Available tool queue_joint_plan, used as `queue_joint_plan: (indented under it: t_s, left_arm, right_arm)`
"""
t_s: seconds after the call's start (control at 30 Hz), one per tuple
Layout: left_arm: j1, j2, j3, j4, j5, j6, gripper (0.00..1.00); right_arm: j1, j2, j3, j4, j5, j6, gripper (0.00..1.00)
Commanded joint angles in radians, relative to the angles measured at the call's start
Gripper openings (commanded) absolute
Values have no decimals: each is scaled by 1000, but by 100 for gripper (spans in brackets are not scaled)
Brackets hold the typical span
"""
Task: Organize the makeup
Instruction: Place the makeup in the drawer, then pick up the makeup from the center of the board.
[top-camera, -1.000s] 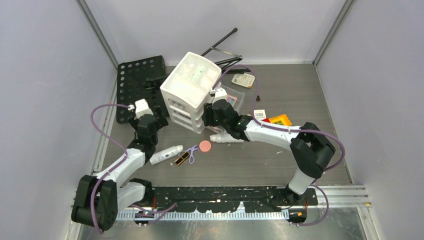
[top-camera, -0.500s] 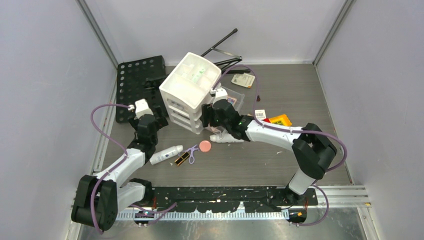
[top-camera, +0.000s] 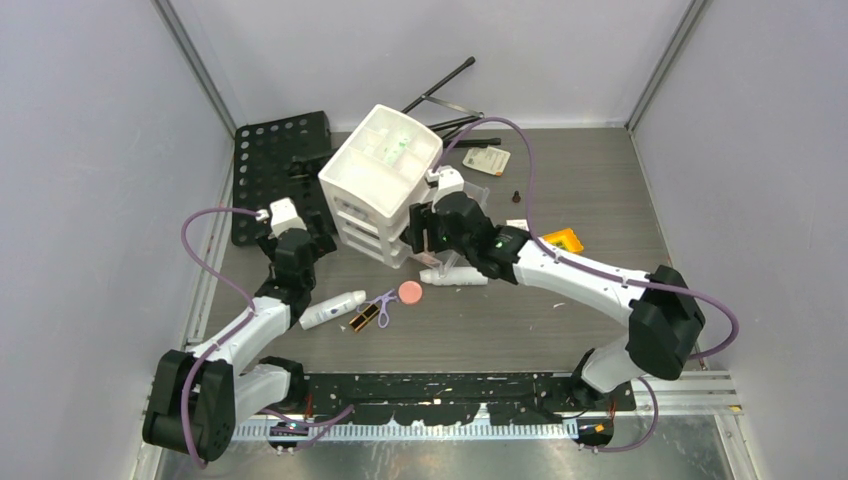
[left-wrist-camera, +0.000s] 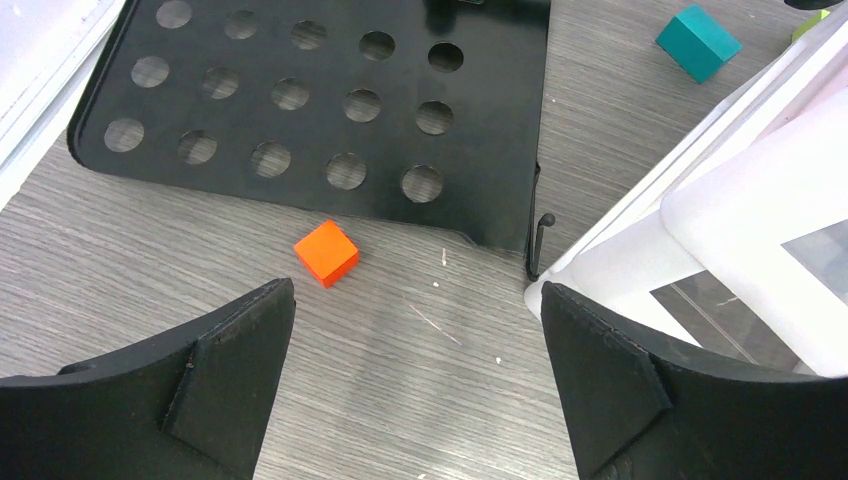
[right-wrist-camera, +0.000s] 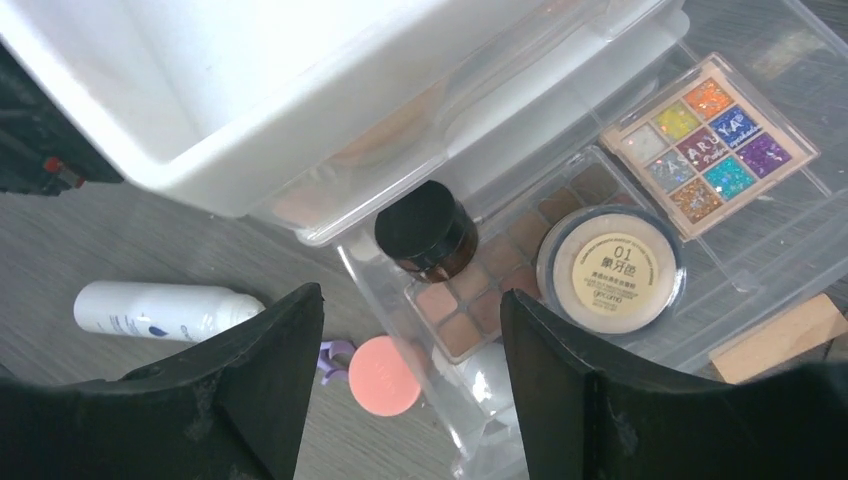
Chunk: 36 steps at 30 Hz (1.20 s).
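Loose makeup sits on the surface in front of the white organiser (top-camera: 345, 175): pink compact (top-camera: 410, 292), black-gold lipstick (top-camera: 364, 319), white bottle (top-camera: 333, 309). The bottle's long axis runs roughly left-right, cap end tipped up toward the organiser. More is already in the pulled-out clear drawer (right-wrist-camera: 770, 270): eyeshadow palette (right-wrist-camera: 710, 143), round compact marked 01 (right-wrist-camera: 610, 270), black-lidded jar (right-wrist-camera: 425, 230). The right gripper (right-wrist-camera: 410, 310) hovers over the drawer's near corner, jaws apart and nothing between them. The pink compact lies just outside that corner, on the robot's side of the gripper and low in the gap between the fingers in the wrist view, so the right arm is nearer to it. The left gripper (left-wrist-camera: 415, 330) is wide and empty, pointed away at an orange cube (left-wrist-camera: 326, 252) by the perforated black plate (left-wrist-camera: 300, 100). The bottle and lipstick lie beside its forearm, so likely left-arm picks. Next likely move: right gripper drops back and down onto the pink compact.
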Motion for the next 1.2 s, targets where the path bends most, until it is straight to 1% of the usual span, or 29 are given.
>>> queue_joint_plan:
  t_s: [0.0,0.13,0.37,0.5,0.67,0.8,0.87,0.93,1.17]
  left_arm:
    - [0,0,27,37,-16,-10,96]
    - [0,8,31,37,-8,-9,96]
    - [0,9,32,33,-5,-9,96]
    - [0,10,33,33,-5,-9,96]
    - [0,5,31,34,-4,-12,96]
    - [0,9,32,34,1,-12,96]
    - [0,9,32,35,2,-13,96]
    - [0,9,31,35,2,-13,96]
    - [0,8,31,35,4,-15,96]
  right_arm:
    - [81,-42,72,-116,95,12,70]
    - [176,-34,85,-166,178,41,70]
    - [300,-54,-7,-110,305,155,66]
    - [318,-51,-68,-69,353,258,66]
    - [342,-60,-154,-21,411,412,68]
    - [346,-83,-234,23,479,556,74]
    - [346,-78,-268,69,499,595,78]
    - [345,-53,-277,94,520,635,80]
    - [346,44,-262,169,566,776,82]
